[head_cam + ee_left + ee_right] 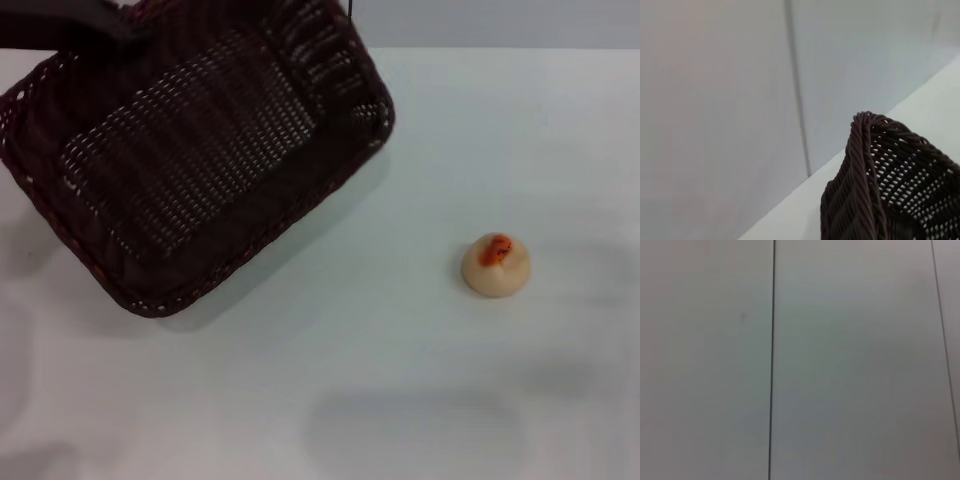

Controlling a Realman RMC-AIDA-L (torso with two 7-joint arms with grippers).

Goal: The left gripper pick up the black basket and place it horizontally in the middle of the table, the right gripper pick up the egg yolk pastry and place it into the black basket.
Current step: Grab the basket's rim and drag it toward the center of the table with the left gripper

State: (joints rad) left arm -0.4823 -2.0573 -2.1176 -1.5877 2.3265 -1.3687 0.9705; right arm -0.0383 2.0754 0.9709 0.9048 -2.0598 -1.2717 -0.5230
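Toward the far left of the pale worktop (330, 390), the black basket (200, 160) appears skewed, one corner pointing toward the robot, its top edge cut off by the head view. A dark arm reaches in from the upper left, and the left claw (128, 25) meets the basket's far rim; the fingers cannot be made out, so whether it grips the rim cannot be told. The left wrist view catches only one braided corner of the basket (865, 165), with a grey panelled wall (715, 100) behind. Well apart from the basket, to the right, the egg yolk pastry (495, 266) stands alone on the worktop, orange spot uppermost. The right claw appears in no view; its wrist camera shows only the wall's seams. No label or writing can be read anywhere.
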